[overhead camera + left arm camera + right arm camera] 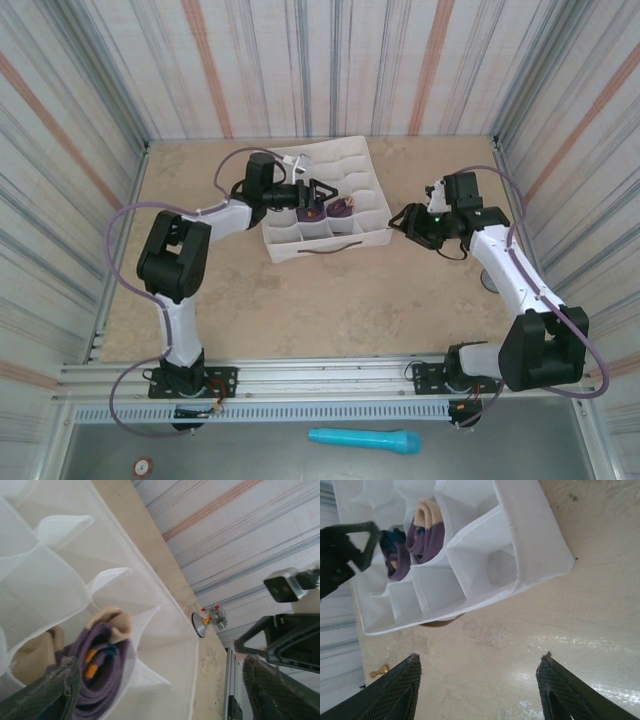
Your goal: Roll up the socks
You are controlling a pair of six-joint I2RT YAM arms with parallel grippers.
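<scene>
The socks (425, 539) are lying as two tight rolls of soft purple knit, showing cream inner fabric, orange flecks and dark teal patches. Each roll is sitting in its own cell of the organizer (530, 525), and the two cells are side by side. The organizer is a white fabric box. Its thin, floppy dividers are bowing into rounded pockets, while its rim is standing straighter and squarer. It is resting on the desk (520, 630), a pale, mottled, slightly glossy surface, with striped walls (330, 60) rising around it.

The left pincer (160, 677) is hovering over the cells with the rolls. Its dark, mesh-textured fingers (42, 695) are spreading wide with nothing between them. One purple roll is lying just beside the finger at the lower left of the wrist view; whether they are touching cannot be told. The left arm is bending sharply at the elbow, and its forearm is reaching across toward the organizer.

The right pincer (480, 662) is hanging well above the desk, near the organizer's side wall but apart from it and pointing at it. Its fingers are standing wide and empty. The socks are lying ahead of it, past the nearer cells. The right arm is stretching forward, with its wrist folding inward.

A small metal knob (207, 622) with an orange part is standing on the desk ahead of the left pincer, beyond the organizer's edge.
</scene>
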